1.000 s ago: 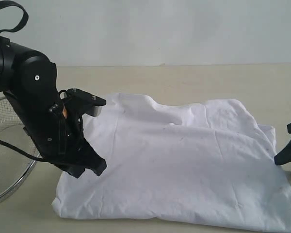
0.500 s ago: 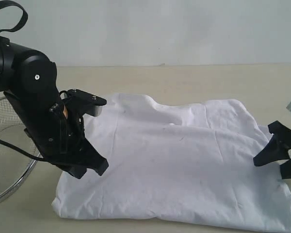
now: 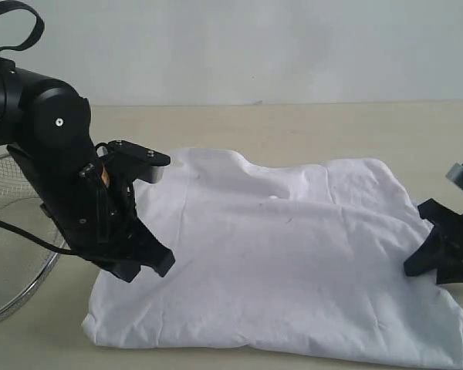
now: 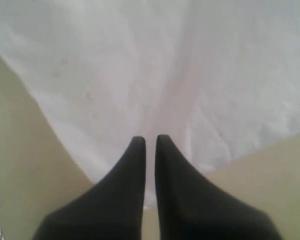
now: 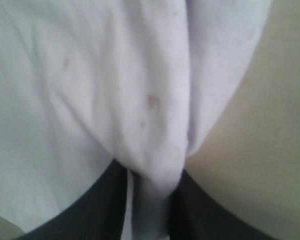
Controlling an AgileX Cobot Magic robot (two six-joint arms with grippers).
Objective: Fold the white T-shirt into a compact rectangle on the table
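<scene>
White T-shirt [image 3: 293,262], soft plain white cloth, lightly creased: lies spread on the surface, near hem towards the camera, body filling the middle of the exterior view. Right pincer [image 3: 421,240], black, two tapered fingers: sits low at the shirt's right edge. In the right wrist view the right pincer [image 5: 150,176] is closed on a raised fold of that edge, with cloth bunched between both fingers. Left pincer [image 3: 145,268], black, on a bulky black arm: tilted tips-down at the shirt's left margin. In the left wrist view the left pincer [image 4: 150,141] has its fingers drawn together, only a thin slit between them. No cloth is nipped there. Wire-mesh basket [image 3: 6,258], round, silver metal: at far left on the surface, partly behind the left arm, beside the shirt and apart from it. Surface [image 3: 332,127], matte pale beige flat tabletop: carries the shirt and reaches back to the wall. Wall [image 3: 255,46], plain pale grey-white: closes the scene behind.
</scene>
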